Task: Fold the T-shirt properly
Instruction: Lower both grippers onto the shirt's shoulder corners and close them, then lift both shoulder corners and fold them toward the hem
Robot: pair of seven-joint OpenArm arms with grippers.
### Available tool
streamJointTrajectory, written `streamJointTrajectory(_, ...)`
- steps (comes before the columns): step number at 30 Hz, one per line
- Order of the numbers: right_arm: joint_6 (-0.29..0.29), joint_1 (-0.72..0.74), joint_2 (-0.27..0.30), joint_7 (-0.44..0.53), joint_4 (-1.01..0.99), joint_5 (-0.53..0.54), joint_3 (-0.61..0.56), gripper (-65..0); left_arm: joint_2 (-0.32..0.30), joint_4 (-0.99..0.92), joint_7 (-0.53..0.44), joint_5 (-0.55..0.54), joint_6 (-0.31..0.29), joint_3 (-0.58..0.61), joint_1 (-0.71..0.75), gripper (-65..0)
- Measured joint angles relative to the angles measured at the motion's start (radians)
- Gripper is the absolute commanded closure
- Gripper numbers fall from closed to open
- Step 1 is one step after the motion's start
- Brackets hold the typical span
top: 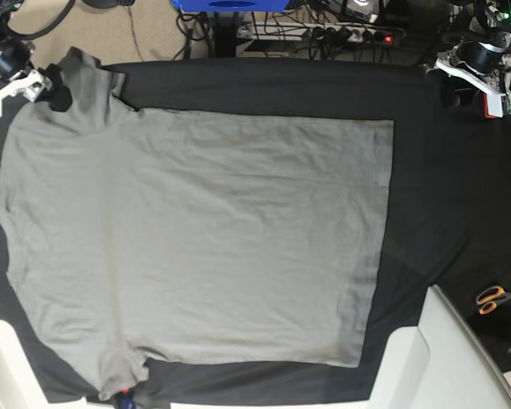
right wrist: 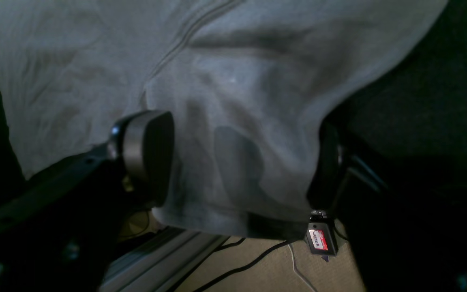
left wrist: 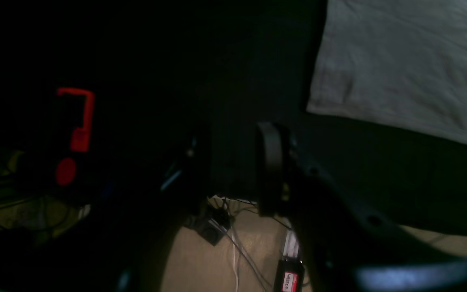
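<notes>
Grey cloth of the T-shirt (top: pixel 196 239) lies spread flat across most of the black surface (top: pixel 447 196) in the base view, hem toward 3 o'clock, one sleeve at 11 o'clock beside the right gripper (top: pixel 47 85). Only the right wrist view shows that gripper's fingers (right wrist: pixel 148 154) spread wide, a fold of sleeve fabric between them; whether they pinch it I cannot tell. Left gripper (top: pixel 460 89) sits at 1 o'clock, apart from the shirt; its wrist view shows the fingers (left wrist: pixel 270 170) narrowly parted, holding nothing. Orange-handled scissors (top: pixel 494 298) appear only from above, at 4 o'clock.
</notes>
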Motion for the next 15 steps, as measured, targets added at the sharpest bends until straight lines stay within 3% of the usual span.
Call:
streamJointTrajectory(4,-0.007,0.002,-0.001,-0.018,-0.004,-0.023,-0.021,-15.3,0.003,-0.049,-0.001,-0.04,-0.023,-0.002,-0.018,-20.4)
streamJointTrajectory(6,-0.009,0.002,-0.004,-0.029,-0.006,-0.034,-0.02,-2.1,0.003,-0.098,-0.003,-0.121,-0.135,-0.005,-0.041,-20.6)
streamJointTrajectory(7,-0.014,0.001,-0.004,-0.031,-0.007,-0.039,-0.02,0.0,0.002,-0.117,-0.002,-0.161,-0.183,-0.005,-0.045,-21.7)
streamJointTrajectory(9,-0.014,-0.001,-0.005,-0.032,-0.007,-0.035,-0.02,-2.1,0.0,-0.151,-0.005,-0.208,-0.245,-0.005,-0.048,-28.0)
streamJointTrajectory(12,-0.014,0.0,-0.002,-0.034,-0.007,-0.035,-0.02,-0.2,0.006,-0.188,0.0,-0.207,-0.251,-0.006,-0.065,-36.4)
streamJointTrajectory(15,-0.014,-0.001,-0.002,-0.034,-0.007,-0.036,-0.02,-0.2,0.016,-0.232,-0.001,-0.21,-0.26,-0.005,-0.106,-37.5)
